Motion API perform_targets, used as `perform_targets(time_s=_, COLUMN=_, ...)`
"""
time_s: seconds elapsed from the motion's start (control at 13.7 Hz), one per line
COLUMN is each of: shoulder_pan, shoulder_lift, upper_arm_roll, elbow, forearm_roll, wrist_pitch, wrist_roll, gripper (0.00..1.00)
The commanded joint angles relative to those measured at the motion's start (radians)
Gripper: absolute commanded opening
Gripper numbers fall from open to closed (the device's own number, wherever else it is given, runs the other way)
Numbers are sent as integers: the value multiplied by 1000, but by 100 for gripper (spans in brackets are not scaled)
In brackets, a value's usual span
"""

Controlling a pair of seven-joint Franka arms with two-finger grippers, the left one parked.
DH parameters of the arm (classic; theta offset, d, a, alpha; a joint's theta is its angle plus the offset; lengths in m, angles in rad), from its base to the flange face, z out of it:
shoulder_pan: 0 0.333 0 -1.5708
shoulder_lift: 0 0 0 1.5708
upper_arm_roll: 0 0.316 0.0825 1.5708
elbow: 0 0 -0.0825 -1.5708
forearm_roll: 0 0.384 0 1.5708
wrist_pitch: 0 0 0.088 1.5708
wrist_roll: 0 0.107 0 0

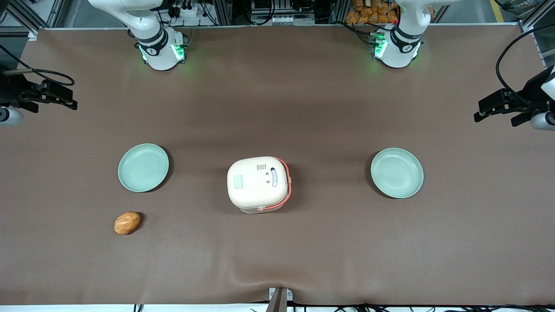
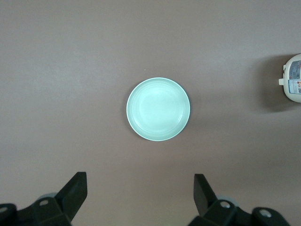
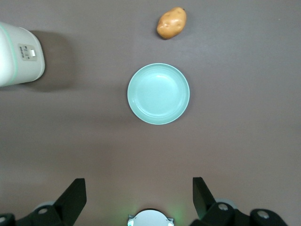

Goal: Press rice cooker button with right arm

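Note:
The rice cooker (image 1: 259, 184) stands shut in the middle of the table, cream-white with an orange-red handle band. The pale mint-green button (image 1: 238, 181) lies on its lid, on the side toward the working arm. A blue oval sticker (image 1: 273, 177) is on the lid too. My right arm's gripper (image 1: 60, 97) hangs high at the working arm's end of the table, well away from the cooker. It is open and empty (image 3: 138, 188), with its fingers wide apart over bare cloth. The cooker's side shows in the right wrist view (image 3: 19, 56), but the button does not.
A mint-green plate (image 1: 143, 167) (image 3: 158, 93) lies between my gripper and the cooker. A brown potato (image 1: 127, 222) (image 3: 171, 22) lies nearer the front camera than that plate. A second mint-green plate (image 1: 396, 173) (image 2: 158, 109) lies toward the parked arm's end. The right arm's base (image 1: 160, 47) stands at the table's back edge.

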Motion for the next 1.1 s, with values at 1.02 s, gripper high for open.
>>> perform_targets(time_s=1.02, shoulder_pan=-34, shoulder_lift=-5, upper_arm_roll=8, elbow=41, forearm_roll=6, wrist_pitch=-4, wrist_roll=23, gripper=100)
